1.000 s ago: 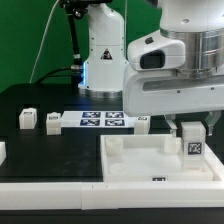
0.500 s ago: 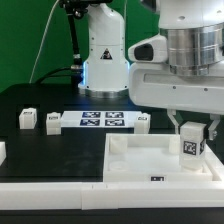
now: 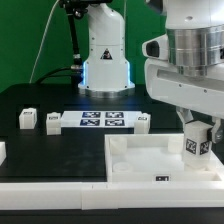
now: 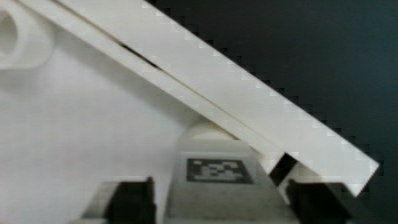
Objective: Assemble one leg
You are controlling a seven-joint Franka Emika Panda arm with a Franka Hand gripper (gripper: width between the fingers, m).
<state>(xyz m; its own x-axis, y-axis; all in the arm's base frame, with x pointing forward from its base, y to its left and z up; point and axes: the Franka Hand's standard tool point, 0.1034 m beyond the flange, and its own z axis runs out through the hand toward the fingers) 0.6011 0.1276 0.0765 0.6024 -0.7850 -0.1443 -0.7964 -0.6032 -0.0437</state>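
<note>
The gripper [image 3: 197, 134] is clamped on one leg [image 3: 197, 148] at the near corner of the large white square piece [image 3: 130, 168], on the exterior view's right; seating looks unfinished, and two spare blocks [image 3: 27, 119] lie untouched at far left

Black table with loose white parts, seen from the exterior view.
The black table [image 3: 60, 150] carried the marker board [image 3: 100, 120] near its middle. At the board's nine o'clock stood one leg [image 3: 52, 122], with a second leg [image 3: 27, 119] farther out. A third leg [image 3: 143, 123] sat just beside its three o'clock end. The large white square piece [image 3: 125, 165] lay at five o'clock.
</note>
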